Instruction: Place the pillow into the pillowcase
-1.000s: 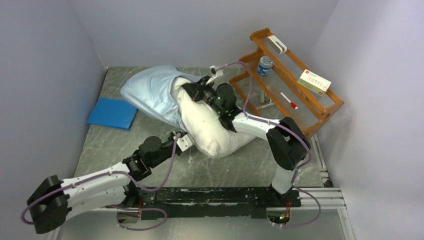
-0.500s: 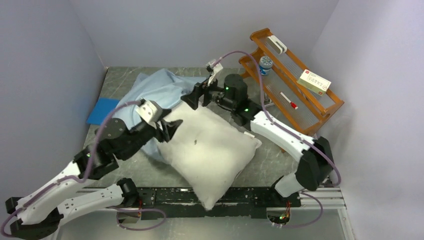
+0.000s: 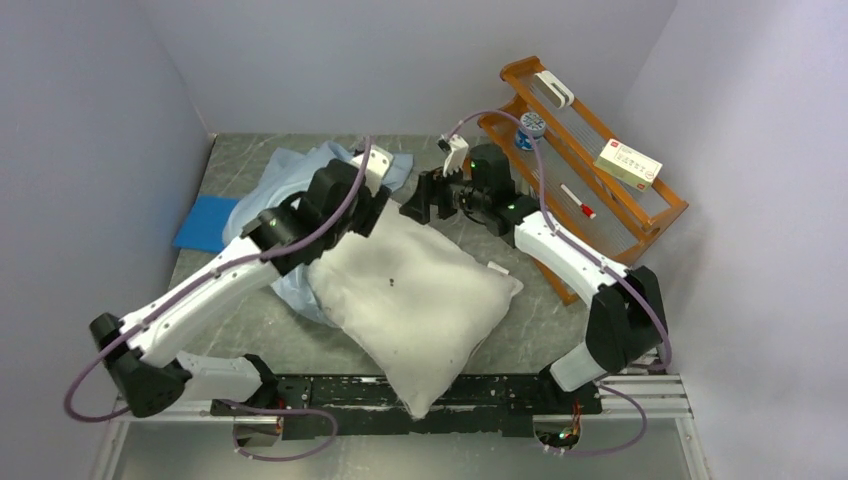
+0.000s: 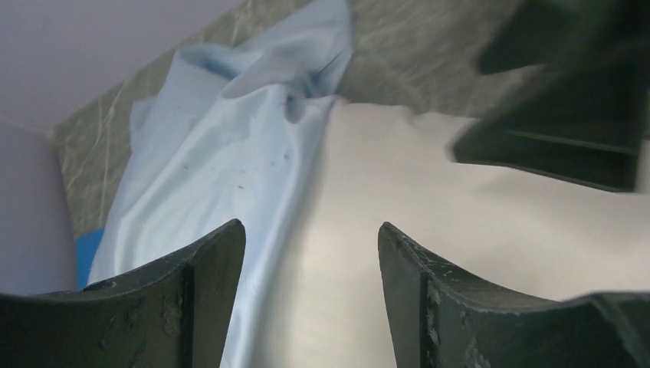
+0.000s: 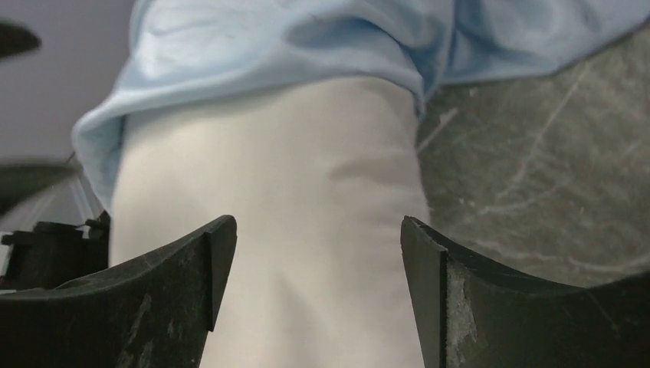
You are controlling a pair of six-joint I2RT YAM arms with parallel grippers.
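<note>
The pillow (image 3: 420, 300) lies flat in the middle of the surface (image 3: 290, 335). Its long side runs from the far left corner down to the near edge. Only its far end sits inside the mouth of the pillowcase (image 3: 290, 170), and most of the pillow is bare. The pillowcase is bunched up toward the far left corner, so it lies straight on from that end of the pillow.

Both tools hang over that same far end, close to each other. The left tool (image 3: 375, 203) is open and holds nothing, and it is the one nearer the blue cloth. The right tool (image 3: 415, 205) is open and empty too, on the side toward the far right corner.

We think the next move is to grab the mouth of the pillowcase on both sides and pull it along the pillow toward the near edge
</note>
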